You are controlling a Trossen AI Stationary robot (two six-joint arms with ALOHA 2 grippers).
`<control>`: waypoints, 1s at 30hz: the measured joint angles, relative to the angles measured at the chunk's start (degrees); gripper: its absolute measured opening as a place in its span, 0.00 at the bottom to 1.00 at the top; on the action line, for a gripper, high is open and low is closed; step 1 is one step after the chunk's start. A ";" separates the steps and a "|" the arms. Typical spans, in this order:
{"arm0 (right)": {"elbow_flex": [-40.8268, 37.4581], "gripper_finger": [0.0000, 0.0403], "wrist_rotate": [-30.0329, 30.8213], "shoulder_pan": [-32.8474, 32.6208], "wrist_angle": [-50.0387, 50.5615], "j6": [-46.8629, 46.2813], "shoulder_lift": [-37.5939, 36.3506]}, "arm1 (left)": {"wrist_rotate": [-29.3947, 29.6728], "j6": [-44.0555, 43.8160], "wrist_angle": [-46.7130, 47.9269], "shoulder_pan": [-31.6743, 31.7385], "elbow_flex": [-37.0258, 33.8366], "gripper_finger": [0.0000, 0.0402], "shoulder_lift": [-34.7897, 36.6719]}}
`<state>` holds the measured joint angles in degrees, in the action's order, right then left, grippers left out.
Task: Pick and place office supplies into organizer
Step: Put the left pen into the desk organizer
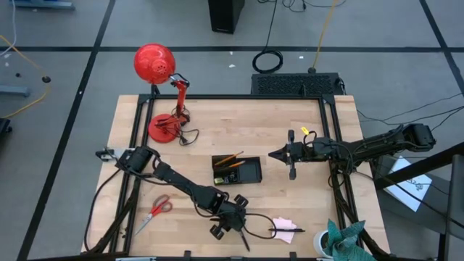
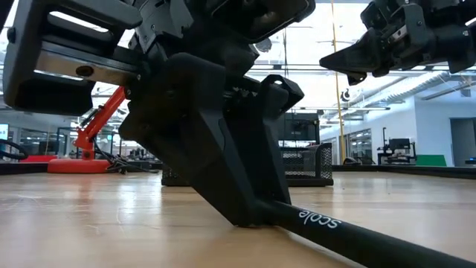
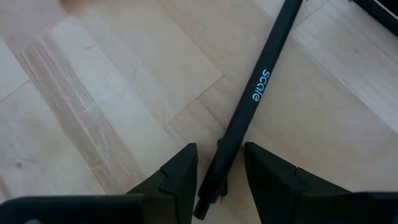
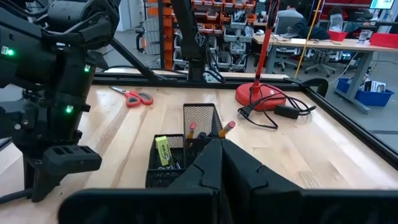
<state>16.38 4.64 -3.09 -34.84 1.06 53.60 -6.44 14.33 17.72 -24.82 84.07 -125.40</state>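
Note:
A thin dark pen (image 3: 258,93) marked "scale" lies flat on the wood near the table's near edge (image 1: 244,238). My left gripper (image 3: 221,180) is open and low over it, one finger on each side of the pen's end, with a gap showing at both. In the low view its fingertip (image 2: 245,219) is down at the table by the pen (image 2: 335,227). My right gripper (image 4: 221,149) is shut, holds nothing and hovers right of the black organizer (image 1: 246,174). The organizer (image 4: 165,177) holds orange pencils and a yellow-green piece.
Red-handled scissors (image 1: 156,210) lie near the left side. A pink sticky-note pad (image 1: 284,223) with a second pen (image 1: 288,230) across it lies right of my left gripper. The red lamp (image 1: 165,127) with its cord stands at the far left. A white cup with teal stuff (image 1: 346,239) stands at the near right corner.

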 joint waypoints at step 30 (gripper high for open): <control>0.00 0.00 0.00 0.00 -0.29 0.00 0.00 | 22.45 -11.77 32.67 -2.53 5.77 0.05 9.14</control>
<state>16.38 4.64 -3.09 -35.14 1.06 53.60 16.01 2.56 50.39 -27.35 89.84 -116.26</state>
